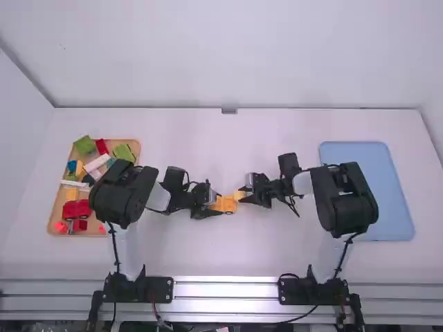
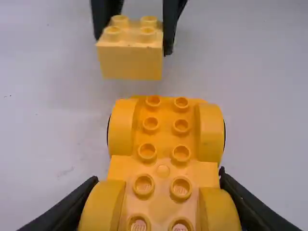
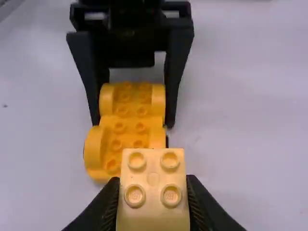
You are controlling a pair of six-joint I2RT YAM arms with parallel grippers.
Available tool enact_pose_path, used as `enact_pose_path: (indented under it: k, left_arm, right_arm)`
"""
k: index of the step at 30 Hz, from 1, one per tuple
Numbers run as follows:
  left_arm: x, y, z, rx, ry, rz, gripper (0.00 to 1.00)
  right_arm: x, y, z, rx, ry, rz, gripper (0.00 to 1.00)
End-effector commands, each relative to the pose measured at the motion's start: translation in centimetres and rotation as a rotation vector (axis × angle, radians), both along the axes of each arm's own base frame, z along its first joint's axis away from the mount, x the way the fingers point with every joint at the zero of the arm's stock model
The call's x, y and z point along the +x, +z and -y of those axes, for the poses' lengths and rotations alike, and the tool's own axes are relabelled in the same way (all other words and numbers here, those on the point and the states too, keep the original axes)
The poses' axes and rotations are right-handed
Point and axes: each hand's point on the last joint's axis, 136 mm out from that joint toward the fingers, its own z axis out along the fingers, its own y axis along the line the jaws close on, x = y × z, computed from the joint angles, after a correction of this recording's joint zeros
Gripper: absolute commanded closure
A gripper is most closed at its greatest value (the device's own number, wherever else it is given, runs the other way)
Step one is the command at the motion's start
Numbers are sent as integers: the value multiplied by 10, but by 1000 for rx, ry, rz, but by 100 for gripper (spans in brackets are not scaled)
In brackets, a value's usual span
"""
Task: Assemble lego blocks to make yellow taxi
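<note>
Mid-frame in the high view, L tool point(image 1: 217, 205) is clamped on the car base point(image 1: 226, 205) of the taxi, prob. so it can't roll or twist on the desk point(image 1: 228, 252) during the build. Just to the right, R tool point(image 1: 243, 195) is clamped on a pale yellow block point(image 1: 239, 196), near the base's end. Left side of frame: the wooden tray point(image 1: 52, 223) w/ mixed blocks, prob. spare stock, kept out of the work area. Right side: a blue tray point(image 1: 387, 200), poss. for the finished taxi.

L wrist view: the base runs from bottom ctr to mid-frame, studs point(image 2: 147, 151) up, L tool's fingers along its sides, so the top is free for stacking. The block is upper left of ctr, held level by its sides, off to one side of the stud rows, so it prob. needs lining up first.

R wrist view: block at bottom ctr, R tool's fingers on its flanks, top & underside free, which suits a straight press-down. The base is behind it, ctr-left; L tool's grip there should take the push. Main risk, I'd say: pressing off-line, so the block seats crooked.
</note>
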Motion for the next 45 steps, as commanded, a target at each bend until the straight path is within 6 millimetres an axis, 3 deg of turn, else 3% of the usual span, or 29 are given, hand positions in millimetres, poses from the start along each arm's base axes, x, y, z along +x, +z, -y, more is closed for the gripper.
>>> enact_pose_path:
  k: [1, 15, 24, 28, 34, 40, 45]
  left_arm:
    - [-8, -22, -7, 81, 36, -47, 55]
    - [-8, -22, -9, 81, 43, -54, 56]
    - [-7, -22, -9, 81, 45, -54, 56]
    - [-9, -22, -7, 81, 39, -53, 57]
    - [-8, -22, -8, 81, 41, -52, 57]
    - [-9, -22, -7, 81, 38, -54, 57]
    - [-9, -23, -9, 82, 42, -59, 56]
  right_arm:
    - [7, 10, -11, 1, 21, 7, 79]
    - [-1, 4, -30, -189, 75, -52, 82]
    - [6, 33, -29, -235, -19, -46, 84]
    - [-6, 39, -29, -308, -24, 69, 84]
    - [-3, 27, -28, -263, -159, 96, 94]
    - [-11, 14, -24, -128, -160, 2, 94]
    - [-10, 4, -22, -120, -144, -55, 94]
